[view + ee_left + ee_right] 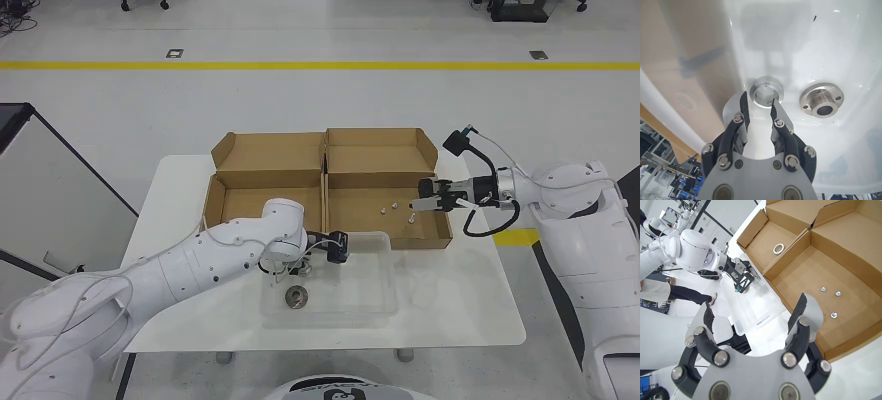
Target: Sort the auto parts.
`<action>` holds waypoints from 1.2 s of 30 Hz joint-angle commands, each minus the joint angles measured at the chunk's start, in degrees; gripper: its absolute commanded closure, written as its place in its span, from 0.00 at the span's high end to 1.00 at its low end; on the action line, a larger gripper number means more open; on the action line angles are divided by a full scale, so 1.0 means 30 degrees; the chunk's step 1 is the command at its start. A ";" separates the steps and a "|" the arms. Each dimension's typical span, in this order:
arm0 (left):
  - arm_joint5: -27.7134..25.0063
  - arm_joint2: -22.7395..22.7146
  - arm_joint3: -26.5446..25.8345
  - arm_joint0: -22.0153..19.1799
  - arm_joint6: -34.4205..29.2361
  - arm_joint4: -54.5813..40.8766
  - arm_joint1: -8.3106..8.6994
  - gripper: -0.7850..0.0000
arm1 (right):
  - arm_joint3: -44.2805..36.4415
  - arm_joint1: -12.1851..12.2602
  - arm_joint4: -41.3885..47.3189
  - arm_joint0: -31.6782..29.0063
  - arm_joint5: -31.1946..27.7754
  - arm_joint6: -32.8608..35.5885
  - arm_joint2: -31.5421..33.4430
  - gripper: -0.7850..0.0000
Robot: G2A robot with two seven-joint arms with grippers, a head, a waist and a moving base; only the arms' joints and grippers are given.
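Observation:
In the left wrist view my left gripper [758,100] is open inside the clear plastic bin [829,47]. Its fingertips [744,98] sit at a silver ring collar [766,89], one outside the wall and one over its near rim. A flanged metal hub [821,103] lies beside the collar. From above, the left gripper [300,264] is at the bin's back left, with the hub [295,296] nearer the front. My right gripper [420,204] hangs open over the right cardboard box [360,218], holding nothing. Three small fasteners [833,315] lie on that box's floor.
The left cardboard box [761,247] holds one silver ring [778,248]. Both boxes stand side by side behind the bin [392,275] with flaps raised at the back. The white table [470,300] has bare room on the right and along its left edge.

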 commanded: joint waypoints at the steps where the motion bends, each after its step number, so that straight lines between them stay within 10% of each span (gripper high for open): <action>1: 0.0011 0.0000 0.0034 0.0042 -0.0011 0.0002 -0.0009 0.34 | 0.0000 0.0000 0.0004 0.0000 0.0000 0.0000 0.0001 1.00; 22: -0.0141 0.0000 0.0322 0.0218 0.0141 0.0062 -0.0214 0.27 | 0.0000 0.0000 0.0004 0.0000 0.0000 0.0000 0.0001 1.00; 36: -0.0223 0.0000 0.0493 0.0293 0.0221 -0.0534 -0.0438 0.47 | 0.0000 0.0000 0.0004 0.0000 0.0000 0.0000 0.0001 1.00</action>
